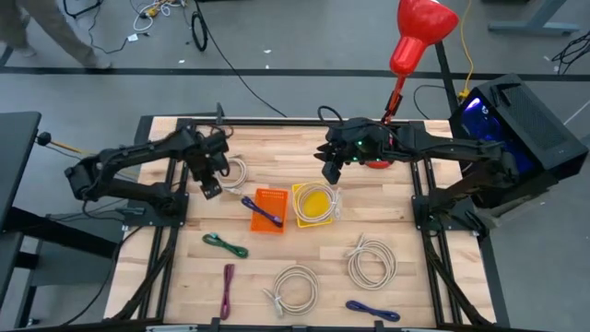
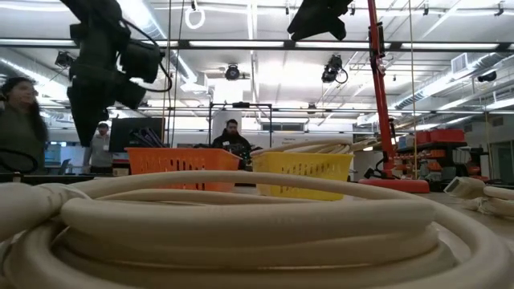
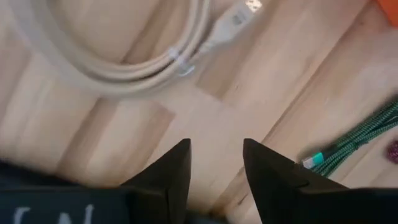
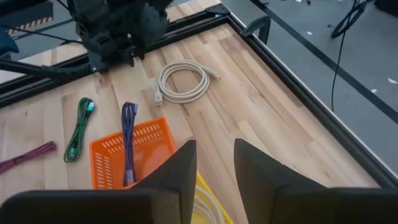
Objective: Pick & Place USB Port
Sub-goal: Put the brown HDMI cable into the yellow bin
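A white coiled USB cable lies flat on the wooden table at the far left; its coil and plug show in the left wrist view. My left gripper hangs open and empty beside this coil, on the side of the table's left edge, and above the bare wood. My right gripper is open and empty, raised over the far edge of the yellow basket. An orange basket holds a blue-purple cable that sticks out over its rim.
A green cable, a magenta cable, two more white coils and a blue cable lie on the near half of the table. A red lamp stand stands at the far edge. People stand in the room behind.
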Robot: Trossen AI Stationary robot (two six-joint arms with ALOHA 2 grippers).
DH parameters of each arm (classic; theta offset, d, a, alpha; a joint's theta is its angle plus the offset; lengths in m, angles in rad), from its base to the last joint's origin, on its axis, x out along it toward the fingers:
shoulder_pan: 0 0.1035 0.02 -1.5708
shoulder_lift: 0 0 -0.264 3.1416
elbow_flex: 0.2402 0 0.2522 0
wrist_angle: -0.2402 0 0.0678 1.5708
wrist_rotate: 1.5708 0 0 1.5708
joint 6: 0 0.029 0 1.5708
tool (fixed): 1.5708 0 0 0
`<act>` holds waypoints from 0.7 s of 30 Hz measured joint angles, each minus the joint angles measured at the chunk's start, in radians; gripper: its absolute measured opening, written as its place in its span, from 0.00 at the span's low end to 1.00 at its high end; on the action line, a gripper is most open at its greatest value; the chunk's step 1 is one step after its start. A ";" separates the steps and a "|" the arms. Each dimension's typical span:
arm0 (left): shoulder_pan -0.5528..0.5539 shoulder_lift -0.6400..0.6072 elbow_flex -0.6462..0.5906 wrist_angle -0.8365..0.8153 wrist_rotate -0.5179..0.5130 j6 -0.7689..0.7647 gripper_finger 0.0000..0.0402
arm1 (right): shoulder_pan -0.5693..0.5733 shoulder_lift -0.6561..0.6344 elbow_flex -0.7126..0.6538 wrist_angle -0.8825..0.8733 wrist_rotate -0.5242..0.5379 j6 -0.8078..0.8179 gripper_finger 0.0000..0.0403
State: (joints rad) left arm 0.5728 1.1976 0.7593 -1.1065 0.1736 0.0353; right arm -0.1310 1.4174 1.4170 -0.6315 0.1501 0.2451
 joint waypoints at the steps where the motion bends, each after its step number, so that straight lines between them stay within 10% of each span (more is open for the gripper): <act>1: -0.011 0.000 -0.014 0.025 0.007 0.002 0.38 | 0.000 0.000 0.000 0.000 0.000 0.000 0.27; 21: -0.094 0.167 -0.011 0.117 -0.158 0.349 0.31 | 0.000 0.000 0.000 0.027 -0.001 0.070 0.27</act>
State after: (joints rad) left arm 0.4786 1.3650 0.7479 -0.9895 0.0158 0.3839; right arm -0.1310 1.4174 1.4170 -0.6050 0.1493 0.3151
